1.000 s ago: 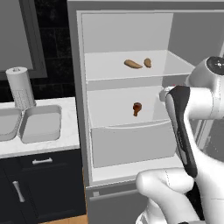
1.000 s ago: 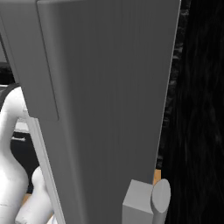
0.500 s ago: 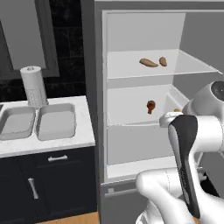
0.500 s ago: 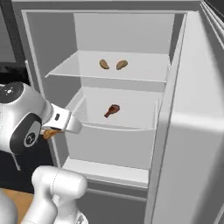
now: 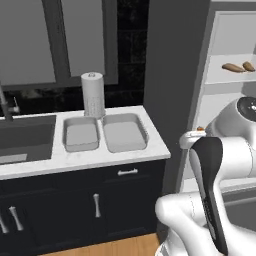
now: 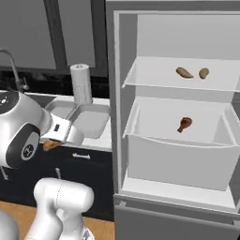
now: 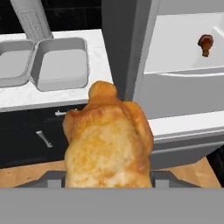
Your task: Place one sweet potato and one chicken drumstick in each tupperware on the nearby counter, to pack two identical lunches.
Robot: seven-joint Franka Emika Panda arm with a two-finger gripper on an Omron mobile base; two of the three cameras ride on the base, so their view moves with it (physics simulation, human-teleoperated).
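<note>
My gripper is shut on a golden-brown chicken drumstick, which bulks large in the hand view. From the right base camera the gripper hangs in front of the counter edge, and the drumstick peeks out below it. Two light-grey tupperware trays sit side by side on the white counter, ahead of the gripper and apart from it. In the open fridge, two sweet potatoes lie on the upper shelf. A second drumstick rests on the shelf below.
A paper towel roll stands behind the trays. A dark sink with a faucet lies left of them. Dark cabinets with silver handles run under the counter. The fridge's side wall stands right of the counter.
The whole picture has slid from the fridge toward the counter, so the base has moved left. The drumstick has stayed in my gripper.
</note>
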